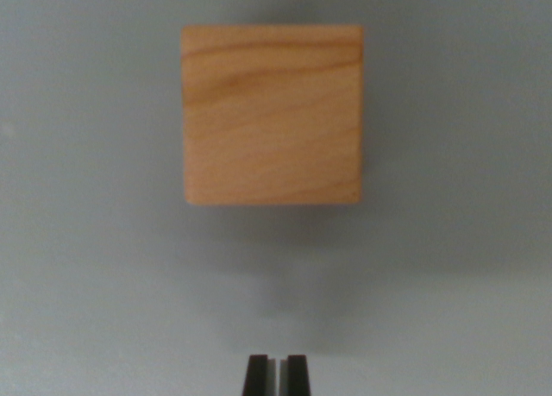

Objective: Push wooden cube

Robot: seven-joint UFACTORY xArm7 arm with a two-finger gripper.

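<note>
A light wooden cube (272,116) with darker grain lines sits on a plain grey surface (86,258) in the upper middle of the wrist view. My gripper (276,374) shows at the bottom edge as two dark fingertips standing almost together, with only a thin pale slit between them and nothing held. The fingertips are well below the cube in the picture, roughly in line with its middle, and apart from it. A soft shadow lies on the surface between cube and fingertips.
The grey surface runs unbroken around the cube to all edges of the view. A faint pale speck (9,128) marks the far left.
</note>
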